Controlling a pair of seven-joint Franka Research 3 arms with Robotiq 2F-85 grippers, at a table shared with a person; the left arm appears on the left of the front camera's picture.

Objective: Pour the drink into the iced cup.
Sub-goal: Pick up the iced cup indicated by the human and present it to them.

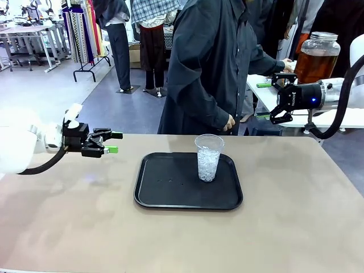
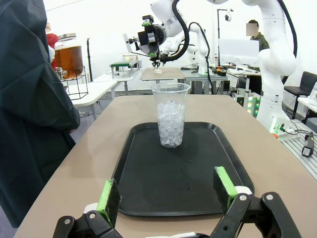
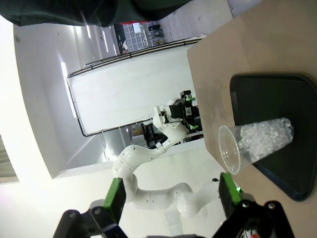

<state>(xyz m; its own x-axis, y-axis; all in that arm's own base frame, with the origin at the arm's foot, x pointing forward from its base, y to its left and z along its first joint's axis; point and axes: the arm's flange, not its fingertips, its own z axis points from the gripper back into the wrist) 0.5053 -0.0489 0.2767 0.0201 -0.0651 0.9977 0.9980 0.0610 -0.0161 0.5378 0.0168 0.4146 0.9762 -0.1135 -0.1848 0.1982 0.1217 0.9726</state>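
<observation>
The black tray (image 1: 170, 196) lies in the middle of the bench (image 1: 296, 227), and the iced cup (image 1: 209, 157) stands upright on it, in the far right part of the tray. The cup is of clear plastic and the ice fills most of it; no liquid can be seen in it. The left end effector (image 1: 114, 143) hangs above the bench to the left of the tray, apart from it, with its fingers pointing toward the tray. It is released: in the left wrist view the two green pads (image 2: 109, 195) stand wide apart with nothing between them, and the cup is seen straight ahead over the tray. The right end effector (image 1: 264, 100) is raised beyond the far right corner of the tray, past the edge of the bench, and points to the left; it is also released and grasps nothing. The drink (image 1: 311, 67), an amber-brown liquid, is inside the dispenser jar (image 1: 325, 41) with a metal lid, which stands on a white table (image 1: 341, 118) well behind the tray, to the far right. A person (image 1: 210, 62) in dark clothes stands just behind the far side of the tray, with one hand (image 1: 228, 123) low near the bench edge.
</observation>
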